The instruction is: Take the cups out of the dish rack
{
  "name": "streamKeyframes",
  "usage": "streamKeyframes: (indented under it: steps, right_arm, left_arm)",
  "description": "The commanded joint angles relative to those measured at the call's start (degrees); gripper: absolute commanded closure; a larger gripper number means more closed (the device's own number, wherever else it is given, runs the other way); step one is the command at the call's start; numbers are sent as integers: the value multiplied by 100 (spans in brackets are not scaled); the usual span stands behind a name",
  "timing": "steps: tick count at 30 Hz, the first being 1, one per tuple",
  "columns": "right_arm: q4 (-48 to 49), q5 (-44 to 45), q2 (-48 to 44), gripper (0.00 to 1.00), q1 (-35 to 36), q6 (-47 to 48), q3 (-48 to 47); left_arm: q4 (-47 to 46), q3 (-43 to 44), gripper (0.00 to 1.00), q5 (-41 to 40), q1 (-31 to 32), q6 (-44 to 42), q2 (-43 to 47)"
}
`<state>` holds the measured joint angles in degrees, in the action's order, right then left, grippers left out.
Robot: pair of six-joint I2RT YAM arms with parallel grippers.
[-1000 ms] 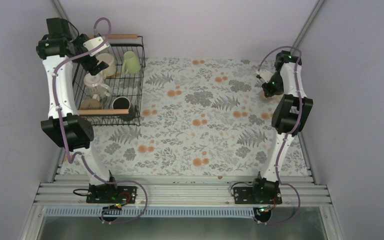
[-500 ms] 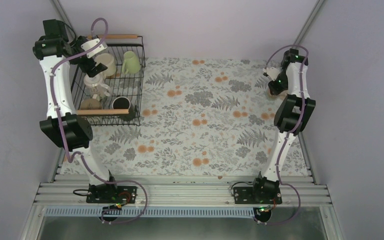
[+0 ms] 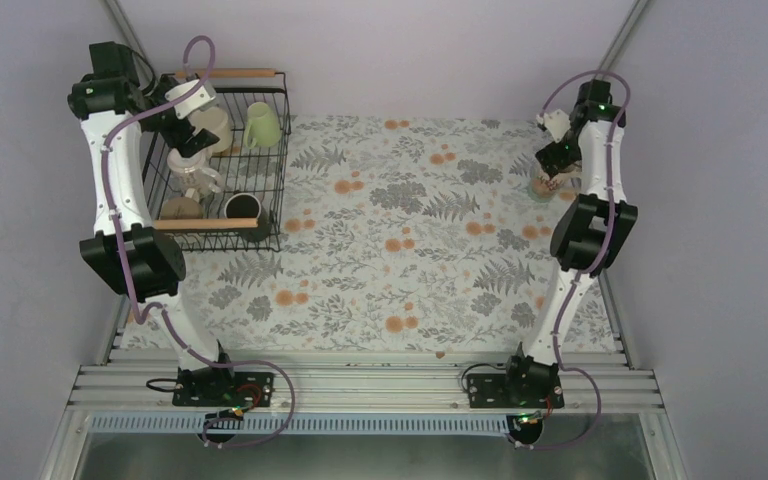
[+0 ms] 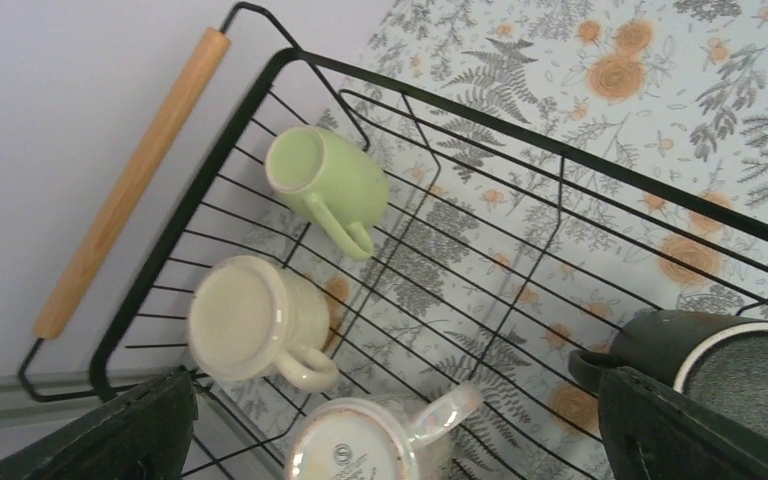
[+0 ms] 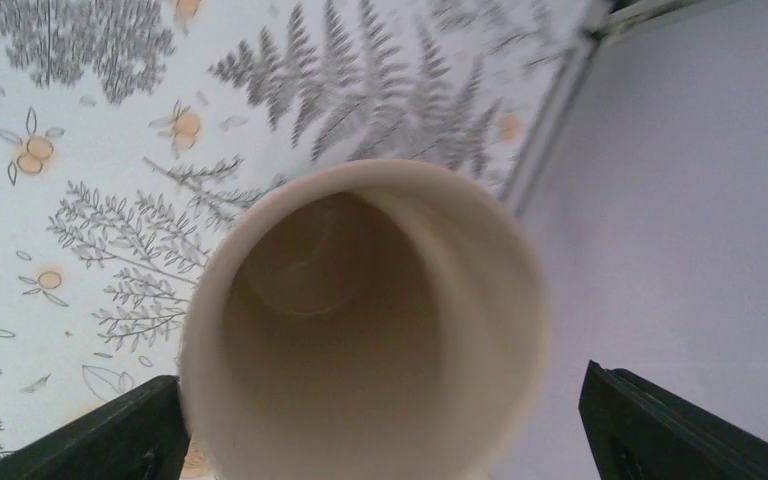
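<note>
The black wire dish rack stands at the far left, with wooden handles. My left gripper hovers open above it, holding nothing. In the left wrist view it looks down on a pale green cup, an upturned cream cup, a white cup bottom up and a black cup. At the far right a cream cup stands upright on the cloth. My right gripper is just above that cream cup, its jaws spread wide either side of it.
A floral cloth covers the table. The right wall rises close beside the cream cup, and the cloth's right edge runs next to it. A brownish cup sits in the rack's near left corner.
My right gripper has opened, let go of the cream cup and risen a little above it. The left gripper shifted slightly over the rack and stayed open.
</note>
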<state>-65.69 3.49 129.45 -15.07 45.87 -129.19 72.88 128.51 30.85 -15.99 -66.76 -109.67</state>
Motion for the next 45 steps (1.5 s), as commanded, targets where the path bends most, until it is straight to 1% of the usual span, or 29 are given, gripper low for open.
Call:
streamKeyframes:
  steps: [1,3,6,9,12,15,18,21,25,27,33,41,45]
  right_arm:
    - [906,389,-931,0,40,-280,219]
    - [1019,361,-1224,0,121,-303,342]
    - [926,173,-1605,0,341,-338,433]
    - [885,-60,-1983,0,696,-421,569]
    - [899,-511,-2353,0,1073,-570,684]
    - [958,-1179,-2681,0,1348,-825,748]
    - [1066,-1724,-2925,0,1439,-1125,800]
    - [1165,-2065,-3064,0,1468,-1380,869]
    - [1130,-2465,-3148,0,1490,-1546,984]
    - [1198,-2558,-3244,0,1499,-1591,1129]
    - [1486,-2677,-3624,0,1516,-1607,1727]
    - [1678,-2655,-3731,0,1530,-1643,2154]
    - [1716,-2682,-3743,0,1529,-1677,2210]
  left_arm:
    - [-157,-370,0,17,84,191,130]
    - [-380,-717,0,-230,197,343,260]
    - [-938,-1320,0,-928,532,683,404]
    - [-1470,-1609,0,-1526,834,1074,345]
    - [-1571,-1220,0,-1636,987,1410,-116]
    - [-1515,-432,0,-1521,992,1739,-745]
    - [-1507,215,0,-1569,993,2053,-1483]
    - [-1383,945,0,-1736,993,2387,-2180]
    - [-1073,1766,0,-1615,995,2685,-2892]
    - [-1169,1833,0,-1675,992,2880,-3037]
    - [-1643,1422,0,-1737,985,3061,-3122]
    - [-1715,1506,0,-1748,984,3212,-3381]
    - [-1755,1620,0,-1693,984,3235,-3538]
